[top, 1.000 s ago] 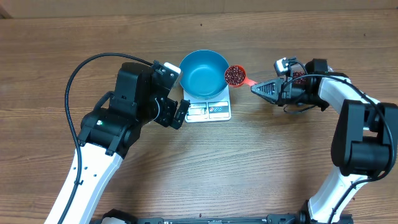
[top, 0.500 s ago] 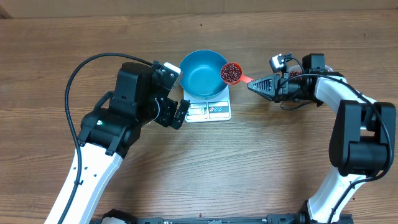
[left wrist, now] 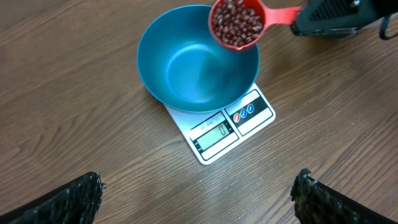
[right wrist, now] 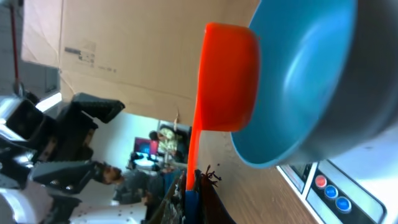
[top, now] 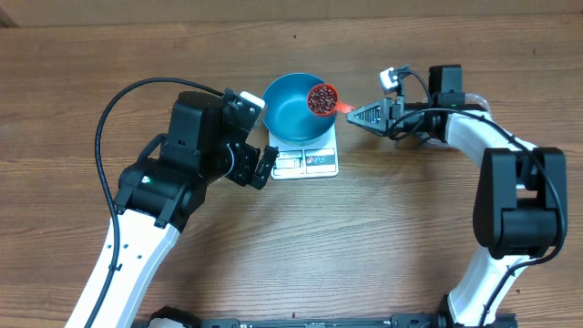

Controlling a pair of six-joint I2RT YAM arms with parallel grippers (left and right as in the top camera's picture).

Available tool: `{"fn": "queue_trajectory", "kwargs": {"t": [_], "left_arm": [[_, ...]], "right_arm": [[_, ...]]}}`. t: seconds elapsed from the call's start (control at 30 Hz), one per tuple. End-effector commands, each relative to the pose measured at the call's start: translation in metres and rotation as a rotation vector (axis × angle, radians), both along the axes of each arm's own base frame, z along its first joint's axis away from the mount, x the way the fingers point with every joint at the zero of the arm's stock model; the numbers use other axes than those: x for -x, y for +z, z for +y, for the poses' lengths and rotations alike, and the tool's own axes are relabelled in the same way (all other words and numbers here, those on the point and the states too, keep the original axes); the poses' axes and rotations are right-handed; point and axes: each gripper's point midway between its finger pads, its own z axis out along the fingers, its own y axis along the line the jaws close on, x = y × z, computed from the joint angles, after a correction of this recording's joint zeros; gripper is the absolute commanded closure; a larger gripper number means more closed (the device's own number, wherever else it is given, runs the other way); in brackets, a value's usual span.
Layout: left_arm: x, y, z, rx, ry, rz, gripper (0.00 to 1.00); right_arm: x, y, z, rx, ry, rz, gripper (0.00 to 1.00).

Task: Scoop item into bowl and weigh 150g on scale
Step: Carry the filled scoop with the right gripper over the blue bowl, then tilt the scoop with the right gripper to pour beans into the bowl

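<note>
Grip first: the right end effector (top: 357, 112) is clamping shut on the handle of the orange scoop (top: 321, 97), which is carrying a full load of beans (left wrist: 236, 23). The scoop is now hovering over the bowl (top: 290, 117), just inside its rim, having come in from beside it a second ago, and it is not yet tipping. The bowl is sitting empty on the scale (top: 310, 162), toward the far edge of the worktop (top: 383, 237), with the display (left wrist: 214, 132) showing zero. Pouring is likely coming next. The left end effector (top: 265, 167) is waiting wide open beside the scale.
</note>
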Motion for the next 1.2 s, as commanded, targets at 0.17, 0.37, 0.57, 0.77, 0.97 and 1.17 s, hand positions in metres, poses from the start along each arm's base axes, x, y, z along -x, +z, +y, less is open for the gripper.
{"fn": "queue_trajectory", "kwargs": {"t": [0.17, 0.37, 0.57, 0.77, 0.97, 1.17], "left_arm": [[0.003, 0.007, -0.002, 0.020, -0.008, -0.012, 0.00], [0.003, 0.007, -0.002, 0.021, -0.008, -0.012, 0.00], [0.003, 0.007, -0.002, 0.021, -0.008, -0.012, 0.00], [0.003, 0.006, -0.002, 0.020, -0.008, -0.011, 0.00], [0.003, 0.007, -0.002, 0.021, -0.008, -0.012, 0.01], [0.003, 0.006, -0.002, 0.020, -0.008, -0.011, 0.00]], "right_arm": [[-0.016, -0.014, 0.024, 0.124, -0.041, -0.060, 0.96], [-0.023, -0.020, 0.027, 0.181, -0.053, -0.200, 0.96], [-0.030, -0.024, 0.025, 0.236, -0.048, -0.401, 0.96], [-0.030, -0.024, 0.025, 0.248, -0.020, -0.556, 0.96], [-0.030, -0.024, 0.025, 0.265, 0.018, -0.751, 0.96], [-0.032, -0.026, 0.024, 0.303, 0.059, -0.981, 0.96]]}}
